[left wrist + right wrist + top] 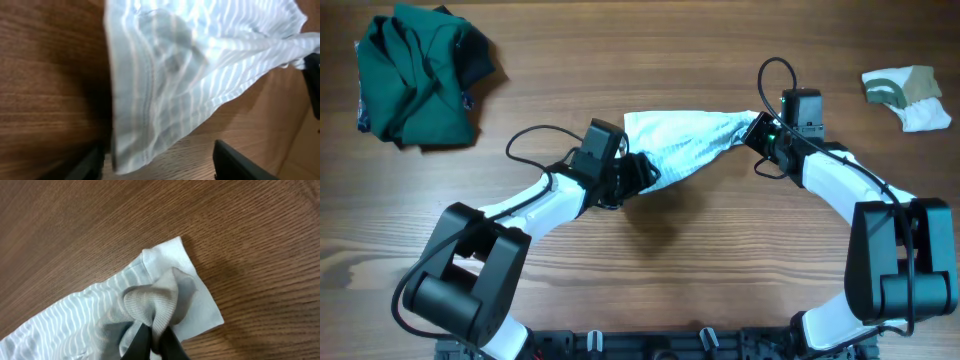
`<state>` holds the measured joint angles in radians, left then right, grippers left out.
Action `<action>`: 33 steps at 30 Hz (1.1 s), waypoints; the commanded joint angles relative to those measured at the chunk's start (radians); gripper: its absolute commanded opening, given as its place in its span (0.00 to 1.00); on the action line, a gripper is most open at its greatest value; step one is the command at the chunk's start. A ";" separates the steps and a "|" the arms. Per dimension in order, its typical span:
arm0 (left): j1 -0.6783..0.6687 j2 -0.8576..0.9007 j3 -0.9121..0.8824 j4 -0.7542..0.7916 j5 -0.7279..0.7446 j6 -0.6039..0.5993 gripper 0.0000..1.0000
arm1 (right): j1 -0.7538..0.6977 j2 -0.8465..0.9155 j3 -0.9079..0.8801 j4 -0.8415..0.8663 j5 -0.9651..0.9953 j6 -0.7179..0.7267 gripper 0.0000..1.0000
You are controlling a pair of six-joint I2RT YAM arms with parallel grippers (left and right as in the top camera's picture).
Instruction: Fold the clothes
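The pale blue-and-white striped garment [685,145] is stretched between my two grippers over the middle of the table. My right gripper [155,342] is shut on a bunched ribbed edge of it [155,302] at its right end [757,130]. My left gripper [642,172] is at the garment's left lower end. In the left wrist view its jaws stand wide apart [157,152]. The garment's hanging stitched edge [145,110] reaches down between them, close to the left finger [90,165] and far from the right finger [245,162].
A crumpled dark green garment [420,75] lies at the far left corner. A small white-and-olive piece [910,95] lies at the far right. Bare wooden tabletop [650,280] lies between the arms' bases.
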<state>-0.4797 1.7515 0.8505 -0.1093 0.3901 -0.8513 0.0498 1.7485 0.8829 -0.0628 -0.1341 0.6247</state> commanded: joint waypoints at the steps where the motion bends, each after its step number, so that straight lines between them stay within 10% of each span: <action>1: -0.011 0.013 0.000 0.009 0.002 0.006 0.64 | 0.003 0.010 -0.003 0.001 -0.021 0.003 0.04; 11: -0.040 0.029 0.000 0.038 0.001 0.009 0.44 | 0.003 0.010 -0.003 -0.002 -0.024 0.003 0.04; 16: -0.040 0.038 0.000 0.054 0.002 0.009 0.04 | 0.003 0.010 -0.003 -0.003 -0.024 0.003 0.04; 33: 0.133 0.021 0.015 0.237 0.002 0.041 0.04 | 0.003 0.010 -0.003 0.087 -0.023 0.033 0.04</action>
<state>-0.3817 1.7786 0.8513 0.0952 0.3901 -0.8391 0.0498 1.7485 0.8829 -0.0002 -0.1417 0.6342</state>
